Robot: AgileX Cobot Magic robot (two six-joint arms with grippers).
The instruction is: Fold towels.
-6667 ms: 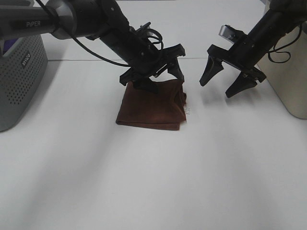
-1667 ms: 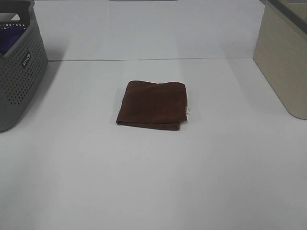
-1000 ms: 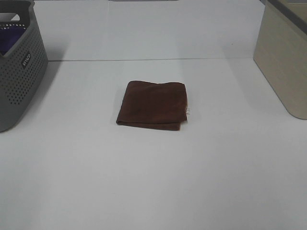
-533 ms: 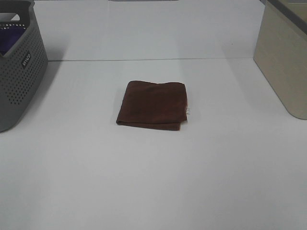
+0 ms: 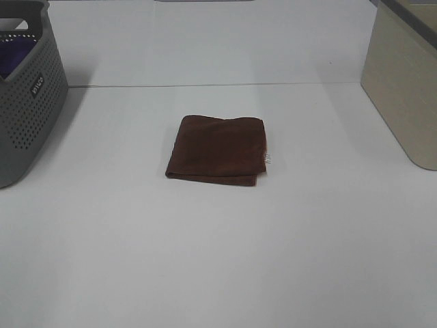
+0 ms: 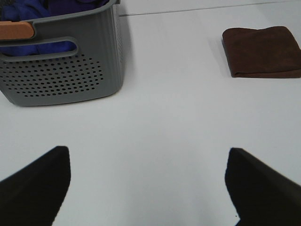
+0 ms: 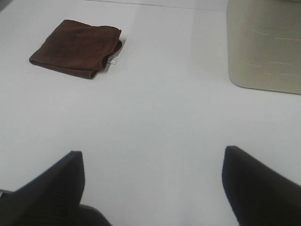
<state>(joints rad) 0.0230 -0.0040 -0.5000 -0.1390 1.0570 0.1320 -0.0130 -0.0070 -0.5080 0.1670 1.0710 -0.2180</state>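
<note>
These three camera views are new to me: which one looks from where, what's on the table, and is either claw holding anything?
The wide picture comes from a camera mounted high above the table; no arm shows in it. The other two sit on the robot's wrists, and the dark shapes at their edges are claw fingers. The left claw and right claw are both open and hold nothing. The brown towel lies folded mid-table, untouched. A grey basket with purple fabric stands on the left, a beige bin on the right.
</note>
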